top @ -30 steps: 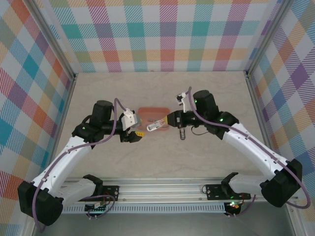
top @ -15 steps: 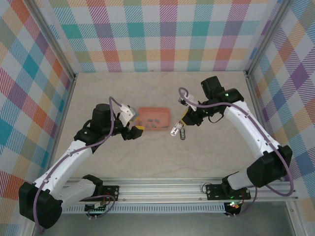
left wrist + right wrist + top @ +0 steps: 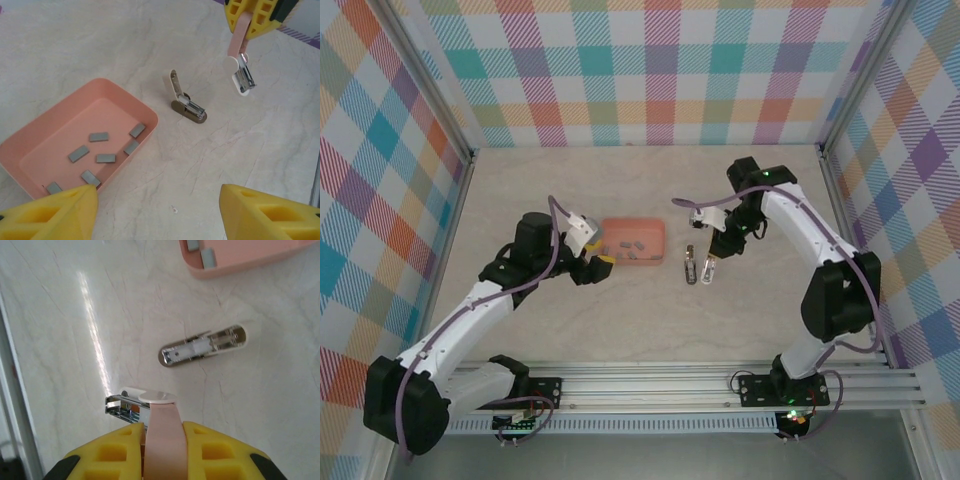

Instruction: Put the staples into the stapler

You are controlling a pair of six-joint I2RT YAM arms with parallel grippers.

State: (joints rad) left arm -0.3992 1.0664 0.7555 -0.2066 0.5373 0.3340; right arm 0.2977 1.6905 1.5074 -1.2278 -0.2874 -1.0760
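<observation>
There are two staplers, both open. A grey-brown one lies on the table right of the salmon-pink tray [image 3: 660, 226] [image 3: 55, 134] [image 3: 240, 261]. My right gripper [image 3: 709, 258] [image 3: 162, 440] is shut on the other one, pink and white, hanging just right of the lying one. Several dark grey staples [image 3: 632, 244] [image 3: 105, 158] [image 3: 208, 256] lie in the tray. My left gripper [image 3: 601, 262] [image 3: 157, 210] is open at the tray's near left corner, with nothing between its fingers.
Marbled tabletop [image 3: 620, 320] stretches in front of the tray and the staplers. Chequered walls [image 3: 640, 70] close in the back and both sides. A metal rail [image 3: 720, 385] runs along the near edge by the arm bases.
My right arm has swung right from over the tray's front, carrying the pink stapler, and now points it down beside the lying one. My left gripper shifted slightly towards the tray.
</observation>
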